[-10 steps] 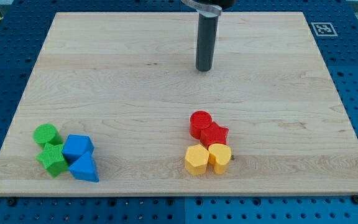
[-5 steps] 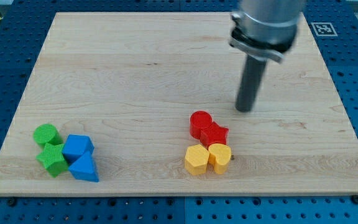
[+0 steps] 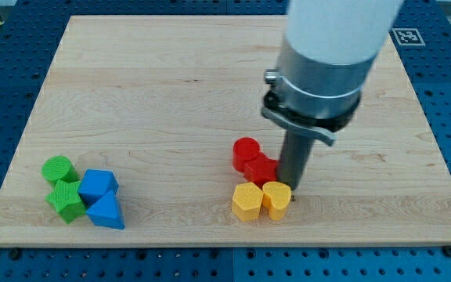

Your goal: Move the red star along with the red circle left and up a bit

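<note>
My tip point(image 3: 291, 186) has come across from the view's upper right and now presses the red star's point(image 3: 262, 170) right side; no hand fitted. Star and red circle point(image 3: 246, 151), touching, have shifted slightly left. Yellow blocks point(image 3: 261, 200) touch below. Open surface point(image 3: 147, 102) lies left and up.

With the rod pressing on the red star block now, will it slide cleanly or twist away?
My tip sits at the right side of the red star block, which touches the red circle block. It will probably slide flat on the smooth wooden board. Being off-centre, the push may turn it. It looks rigid and light.
</note>
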You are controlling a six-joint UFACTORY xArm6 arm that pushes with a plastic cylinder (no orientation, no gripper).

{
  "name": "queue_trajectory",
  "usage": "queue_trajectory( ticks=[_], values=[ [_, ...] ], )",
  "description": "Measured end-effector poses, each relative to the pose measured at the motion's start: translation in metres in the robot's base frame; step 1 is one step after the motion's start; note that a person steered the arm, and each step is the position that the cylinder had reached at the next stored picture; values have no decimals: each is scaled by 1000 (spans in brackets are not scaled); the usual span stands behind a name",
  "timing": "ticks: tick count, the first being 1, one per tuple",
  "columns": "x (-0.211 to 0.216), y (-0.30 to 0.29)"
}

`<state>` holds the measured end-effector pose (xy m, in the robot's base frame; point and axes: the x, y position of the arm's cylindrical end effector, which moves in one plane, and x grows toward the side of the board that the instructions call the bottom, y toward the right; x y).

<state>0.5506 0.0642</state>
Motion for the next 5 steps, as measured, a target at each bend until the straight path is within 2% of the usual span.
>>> queue_trajectory(
  ticks=[2, 5],
  values=[
    [-3, -39],
    [-49, -75]
  ],
)
